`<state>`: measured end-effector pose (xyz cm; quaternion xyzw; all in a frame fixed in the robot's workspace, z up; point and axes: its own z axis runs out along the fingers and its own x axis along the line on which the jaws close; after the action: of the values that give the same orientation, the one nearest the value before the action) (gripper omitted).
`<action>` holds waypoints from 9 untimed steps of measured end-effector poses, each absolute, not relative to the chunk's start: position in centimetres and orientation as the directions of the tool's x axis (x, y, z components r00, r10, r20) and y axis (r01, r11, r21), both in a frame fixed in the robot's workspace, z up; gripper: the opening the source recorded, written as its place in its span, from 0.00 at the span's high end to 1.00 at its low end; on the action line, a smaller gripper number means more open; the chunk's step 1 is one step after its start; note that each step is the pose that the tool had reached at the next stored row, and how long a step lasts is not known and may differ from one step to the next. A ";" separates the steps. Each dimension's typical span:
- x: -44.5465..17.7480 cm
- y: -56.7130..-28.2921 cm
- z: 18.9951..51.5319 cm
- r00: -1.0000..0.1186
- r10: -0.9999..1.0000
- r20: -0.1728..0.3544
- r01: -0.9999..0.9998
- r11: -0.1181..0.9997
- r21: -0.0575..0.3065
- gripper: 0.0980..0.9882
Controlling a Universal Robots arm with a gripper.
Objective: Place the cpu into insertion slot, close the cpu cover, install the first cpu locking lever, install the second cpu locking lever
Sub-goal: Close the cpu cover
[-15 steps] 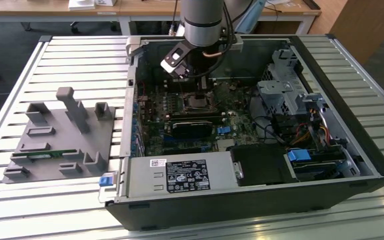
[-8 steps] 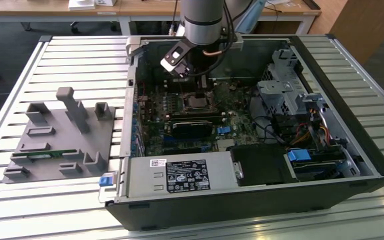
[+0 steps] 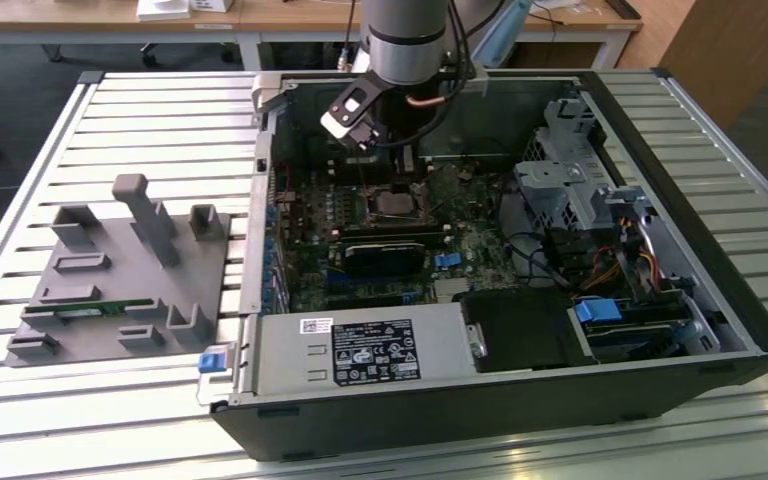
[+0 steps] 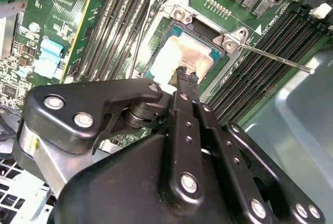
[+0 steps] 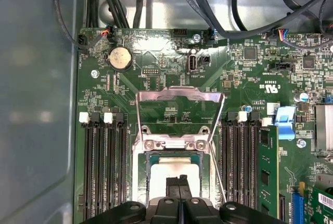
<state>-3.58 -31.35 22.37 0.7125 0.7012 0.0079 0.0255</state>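
Open computer case (image 3: pixel 491 410) exposes the motherboard (image 5: pixel 250 83). The cpu cover (image 5: pixel 179 96) stands hinged up, leaving the socket free. The cpu (image 4: pixel 190 52) lies seated in it. The gripper (image 4: pixel 186 76), fingers drawn together and empty, hangs at the cpu's top; contact is not discernible.

One arm (image 3: pixel 404 40) with one gripper (image 5: pixel 179 181) is counted, reaching into one open case (image 3: pixel 491 420) in which one motherboard (image 5: pixel 156 73) is held. On the board are counted one cpu (image 4: pixel 182 52), one cover (image 5: pixel 179 96), one coin battery (image 5: pixel 119 57) and two screws (image 5: pixel 150 144) at the cover's hinge. Outside the case, one grey fixture (image 3: pixel 131 270) is counted on one table (image 3: pixel 157 110).
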 end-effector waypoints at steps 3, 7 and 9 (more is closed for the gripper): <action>-3.6 -31.3 22.5 0.017 1.000 -0.025 0.999 -0.016 0.047 0.99; -3.6 -31.3 22.7 0.017 1.000 -0.025 0.999 -0.016 0.047 0.99; -3.6 -31.3 22.8 0.017 1.000 -0.025 0.999 -0.016 0.047 0.99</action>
<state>-3.58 -31.35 22.75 0.7126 0.7011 0.0078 0.0256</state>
